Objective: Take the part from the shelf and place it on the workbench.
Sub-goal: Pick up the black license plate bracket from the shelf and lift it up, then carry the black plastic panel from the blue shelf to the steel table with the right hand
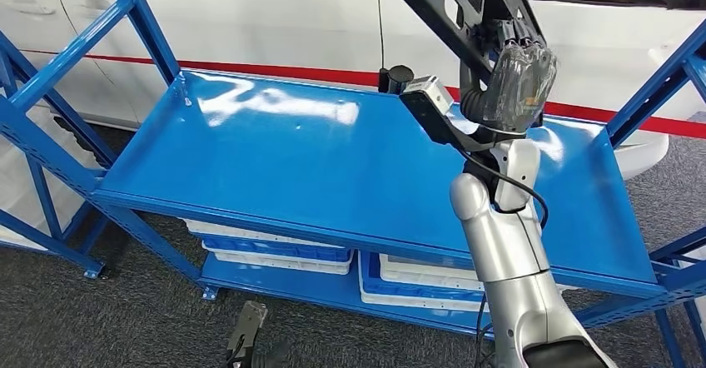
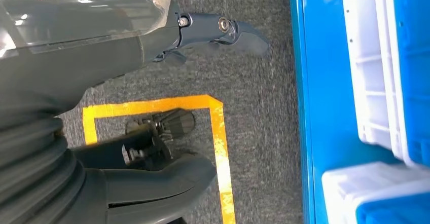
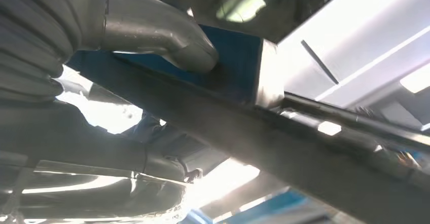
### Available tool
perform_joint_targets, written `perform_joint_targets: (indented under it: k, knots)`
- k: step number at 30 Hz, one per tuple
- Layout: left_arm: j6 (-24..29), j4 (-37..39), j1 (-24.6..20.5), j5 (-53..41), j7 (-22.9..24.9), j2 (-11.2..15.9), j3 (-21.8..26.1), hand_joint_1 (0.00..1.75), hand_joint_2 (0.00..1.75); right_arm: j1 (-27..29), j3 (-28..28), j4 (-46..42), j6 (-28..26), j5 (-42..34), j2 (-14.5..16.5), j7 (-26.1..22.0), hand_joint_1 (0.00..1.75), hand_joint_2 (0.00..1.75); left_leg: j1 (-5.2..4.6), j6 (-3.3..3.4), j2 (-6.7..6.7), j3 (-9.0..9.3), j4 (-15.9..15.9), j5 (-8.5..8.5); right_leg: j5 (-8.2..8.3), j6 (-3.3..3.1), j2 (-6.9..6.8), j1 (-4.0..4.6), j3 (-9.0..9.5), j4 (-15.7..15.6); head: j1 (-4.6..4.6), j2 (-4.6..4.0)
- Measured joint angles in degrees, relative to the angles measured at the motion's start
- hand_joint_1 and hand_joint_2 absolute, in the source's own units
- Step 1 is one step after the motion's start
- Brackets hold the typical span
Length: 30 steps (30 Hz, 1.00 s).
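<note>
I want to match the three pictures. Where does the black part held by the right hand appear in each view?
Head view: black part at the top, above the right hand.
Left wrist view: not in it.
Right wrist view: dark bar crossing diagonally.
Shared landmark: the blue shelf.

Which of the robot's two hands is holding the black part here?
The right hand, raised above the blue shelf, grips the black part. The left hand hangs over the floor, holding nothing.

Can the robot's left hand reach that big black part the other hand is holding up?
Probably not right now. The left hand hangs low over the grey floor beside the shelf, while the right hand holds the black part high above it.
</note>
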Motion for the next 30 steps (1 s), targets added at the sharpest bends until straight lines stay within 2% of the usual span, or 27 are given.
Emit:
perform_joint_targets:
  k: [3,5,7,9,10,11,12,14,15,16,17,19,20,22,24,25,26,27,29,30]
  knots:
    - [-0.3,0.0,0.0,1.1,-0.7,0.8,0.6,0.00,1.75,-1.1,-0.4,3.4,0.0,-1.7,0.8,-1.3,1.75,1.75,-0.24,0.55,0.03,0.08,-0.1,0.12,0.11,0.55,0.03,-0.25,0.05,-0.1,-0.03,0.00]
    - [-0.6,0.0,0.0,1.7,-1.4,1.2,1.1,0.00,1.75,-1.8,-0.6,5.2,-0.2,-2.3,1.3,-1.7,1.75,1.75,0.03,1.13,0.20,0.53,-0.8,0.66,-0.47,0.88,-0.12,-0.30,-0.39,0.7,0.02,0.00]
    - [-0.8,0.0,-0.1,2.1,-1.9,1.4,1.3,0.00,1.75,-2.4,-0.8,6.8,-0.5,-3.0,1.6,-2.1,1.75,1.75,0.35,1.50,0.35,0.92,-1.4,1.04,-2.76,0.77,-0.33,-0.39,-2.38,5.0,0.27,0.00]
    - [-1.0,0.0,-0.1,2.4,-2.2,1.6,1.4,0.00,1.75,-2.6,-1.2,8.5,-0.9,-4.6,1.9,-3.0,1.75,1.75,0.38,1.56,0.37,0.90,-1.5,1.08,-5.75,0.86,-0.38,-0.73,-6.11,13.1,0.48,0.00]
    - [-1.0,0.0,-0.1,2.5,-2.3,1.7,1.5,0.00,1.75,-2.4,-1.3,9.4,-1.0,-5.8,2.0,-3.7,1.75,1.75,0.42,1.53,0.36,0.86,-1.5,1.09,-6.45,1.17,-0.39,-0.99,-7.48,16.0,0.52,0.00]
    - [-1.1,0.0,-0.1,2.6,-2.4,1.8,1.6,0.00,1.75,-2.2,-1.6,10.2,-1.2,-7.1,2.1,-4.5,1.75,1.75,0.49,1.48,0.35,0.83,-1.4,1.11,-6.43,1.70,-0.43,-1.30,-8.09,17.3,0.55,0.00]
    - [-1.1,0.0,-0.1,2.7,-2.5,1.9,1.7,0.00,1.75,-2.0,-1.7,10.9,-1.2,-8.1,2.1,-5.1,1.75,1.75,0.61,1.35,0.35,0.79,-1.3,1.10,-5.36,2.42,-0.51,-1.61,-7.29,15.6,0.58,0.00]
    - [-1.1,0.0,-0.1,2.9,-2.6,2.0,2.0,0.00,1.75,-1.9,-2.0,11.8,-1.4,-9.5,2.4,-6.1,1.75,1.75,0.82,0.76,0.36,0.52,-0.7,0.89,-2.47,3.78,-0.90,-2.18,-3.24,7.7,0.67,0.00]
    - [-1.1,0.0,-0.1,2.9,-2.6,2.1,2.2,0.00,1.75,-1.8,-2.1,12.1,-1.5,-9.9,2.5,-6.4,1.75,1.75,0.84,0.30,0.37,0.28,-0.3,0.80,-1.35,3.96,-0.87,-2.16,-1.56,4.6,0.68,0.00]
    - [-1.1,0.0,-0.2,2.9,-2.7,2.2,2.3,0.00,1.75,-1.7,-2.2,12.5,-1.6,-10.2,2.7,-6.7,1.75,1.75,0.78,-0.15,0.35,-0.01,0.1,0.76,-0.84,3.88,-0.81,-2.12,-0.58,2.7,0.72,0.00]
    - [-1.2,0.0,-0.2,3.0,-2.7,2.3,2.3,0.00,1.75,-1.5,-2.4,12.8,-1.6,-10.6,2.8,-7.0,1.75,1.75,0.74,-0.57,0.31,-0.33,0.4,0.85,-0.77,3.54,-0.62,-1.97,-0.44,2.3,0.68,0.00]
    - [-1.2,0.0,-0.1,3.1,-2.8,2.5,2.5,0.00,1.75,-1.1,-2.7,13.4,-1.8,-11.2,2.9,-7.5,1.75,1.75,0.90,-1.27,0.21,-0.90,0.9,0.91,-0.44,2.71,-0.38,-1.97,-1.08,2.6,0.52,0.00]
    - [-1.2,0.0,-0.1,3.2,-2.8,2.6,2.6,0.00,1.75,-1.0,-2.8,13.7,-1.8,-11.4,3.0,-7.7,1.75,1.75,1.04,-1.57,0.23,-1.31,1.5,0.26,-0.19,2.24,-0.36,-2.02,-1.38,2.6,0.32,0.00]
    - [-1.2,0.0,-0.1,3.2,-2.9,2.8,2.7,0.00,1.75,-0.9,-3.0,14.0,-1.9,-11.7,3.2,-8.0,1.75,1.75,1.23,-2.07,0.33,-2.97,5.5,-3.18,0.42,1.21,-0.37,-2.06,-2.01,2.5,-0.11,0.00]
    - [-1.2,0.0,-0.1,3.2,-2.9,2.9,2.8,0.00,1.75,-0.7,-3.0,14.3,-1.9,-11.9,3.3,-8.2,1.75,1.75,1.24,-2.37,0.39,-5.66,12.9,-7.70,1.04,0.34,-0.38,-1.71,-2.89,2.5,-0.46,0.00]
    - [-1.2,0.0,-0.1,3.2,-2.9,2.9,2.8,0.00,1.75,-0.5,-3.1,14.5,-1.9,-11.9,3.3,-8.2,1.75,1.75,1.23,-2.38,0.39,-6.57,15.9,-9.11,1.40,0.04,-0.39,-1.49,-3.39,2.6,-0.51,0.00]
    - [-1.2,0.0,-0.1,3.2,-2.9,3.0,2.8,0.00,1.75,-0.4,-3.1,14.6,-1.9,-11.9,3.3,-8.3,1.75,1.75,1.21,-2.25,0.39,-6.63,17.3,-9.57,1.79,-0.18,-0.39,-1.24,-3.90,2.6,-0.52,0.00]
    - [-1.2,0.0,0.0,3.2,-2.9,3.0,2.9,0.00,1.75,-0.2,-3.1,14.8,-1.9,-11.9,3.3,-8.3,1.75,1.75,1.16,-1.97,0.39,-5.52,16.5,-9.02,2.20,-0.26,-0.37,-1.00,-4.39,2.6,-0.54,0.00]
    - [-1.2,0.0,-0.1,3.2,-2.9,3.1,2.9,0.00,1.75,-0.1,-3.2,14.9,-1.9,-11.9,3.3,-8.3,1.75,1.75,0.82,-0.86,0.33,-0.38,9.5,-6.79,2.96,-0.21,-0.30,-0.67,-5.13,2.6,-0.55,0.00]
    - [-1.2,0.0,-0.2,3.2,-2.9,3.2,2.9,0.00,1.75,-0.1,-3.2,14.9,-1.9,-11.9,3.3,-8.3,1.75,1.75,0.56,-0.34,0.39,2.18,5.8,-6.06,3.34,0.02,-0.28,-0.56,-5.35,2.5,-0.45,0.00]
